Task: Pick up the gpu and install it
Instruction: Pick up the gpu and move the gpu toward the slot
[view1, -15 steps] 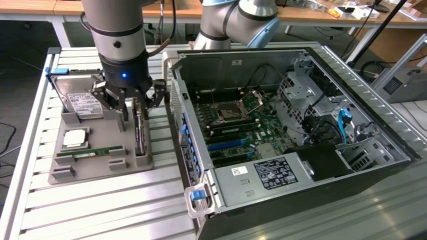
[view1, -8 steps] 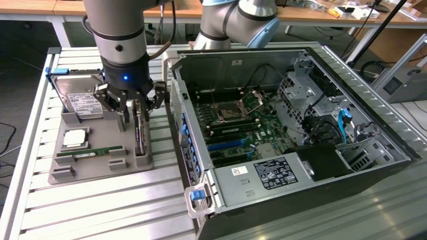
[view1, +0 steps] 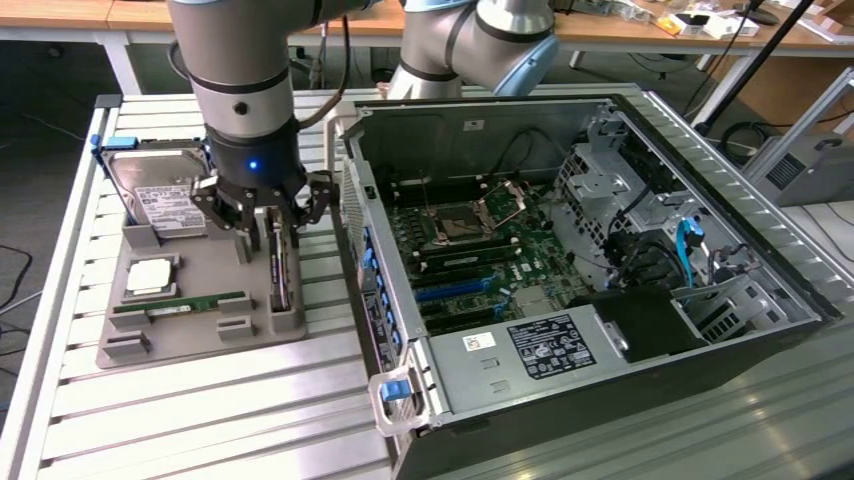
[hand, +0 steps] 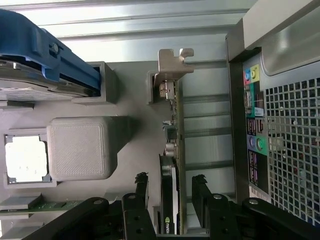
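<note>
End effector (hand: 171, 180) wide, astride upright gpu (hand: 176, 125).
Best centred between both fingers (hand: 200, 195); an even squeeze should keep the board vertical.

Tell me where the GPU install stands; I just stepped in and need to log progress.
Nothing finished: the gpu stands on edge in the gray holder, outside the computer case. In hand: the gripper straddles it, fingers open, no grip yet. Left: gripping, lifting, seating it in the case.
</note>
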